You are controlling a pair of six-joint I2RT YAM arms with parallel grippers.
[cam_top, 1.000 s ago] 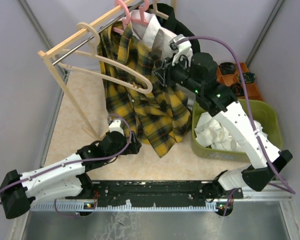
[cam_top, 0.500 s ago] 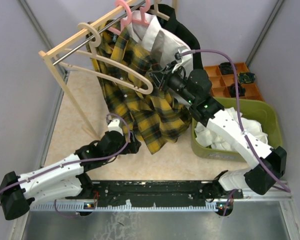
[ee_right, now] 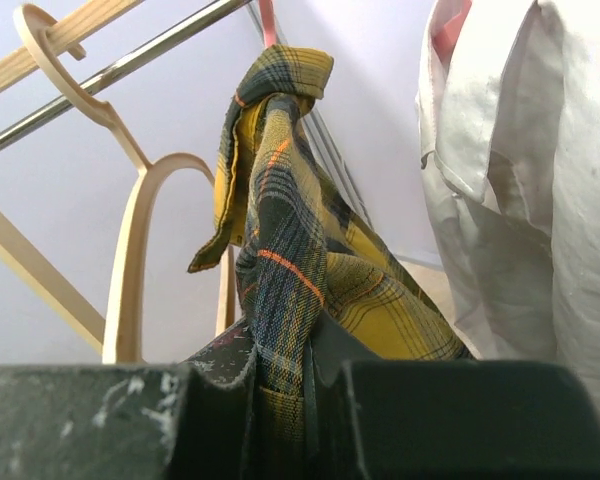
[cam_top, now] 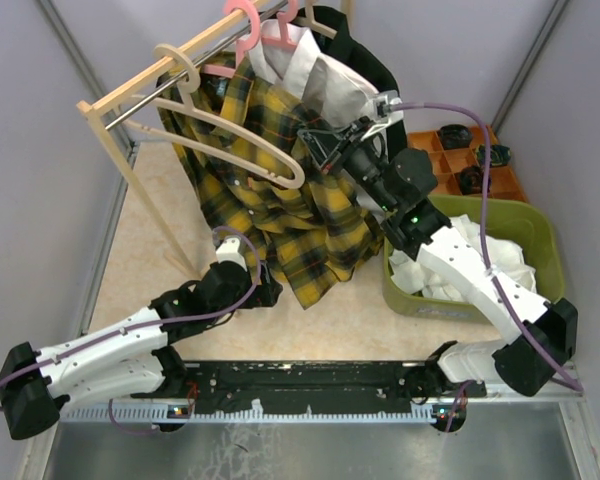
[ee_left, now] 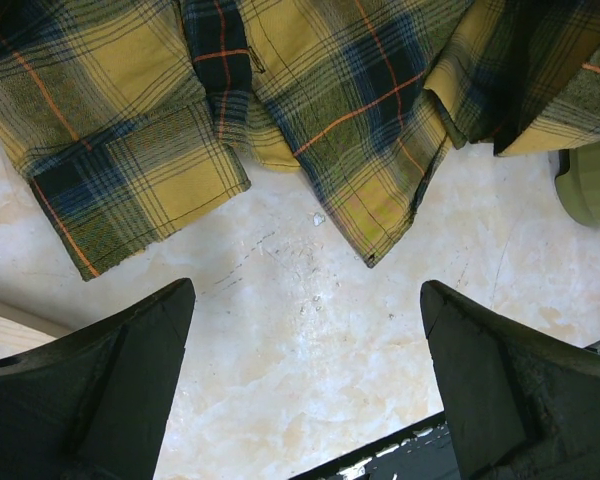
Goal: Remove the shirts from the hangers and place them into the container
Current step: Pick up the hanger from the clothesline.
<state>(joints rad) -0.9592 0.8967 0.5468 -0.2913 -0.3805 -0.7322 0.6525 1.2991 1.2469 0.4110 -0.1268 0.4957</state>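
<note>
A yellow-and-dark-green plaid shirt (cam_top: 270,190) hangs from the rack on a pink hanger (cam_top: 250,140). My right gripper (cam_top: 316,148) is shut on a bunched fold of it; the right wrist view shows the plaid cloth (ee_right: 290,240) pinched between the jaws of the right gripper (ee_right: 300,400). Low over the table, my left gripper (cam_top: 270,290) stands open and empty in front of the plaid hem (ee_left: 330,100). A white shirt (cam_top: 320,75) hangs on a pink hanger and a black shirt (cam_top: 365,55) on a beige one. The olive-green container (cam_top: 540,225) holds a white shirt (cam_top: 450,265).
The wooden rack (cam_top: 130,95) with its metal bar (ee_right: 140,60) crosses the back left. An orange compartment tray (cam_top: 455,165) sits behind the container. A corner of the container (ee_left: 592,185) shows at the right of the left wrist view.
My right gripper closed on the plaid shirt and reached further toward the rack. The shirt swung leftwards and spread. The left arm stayed still.
</note>
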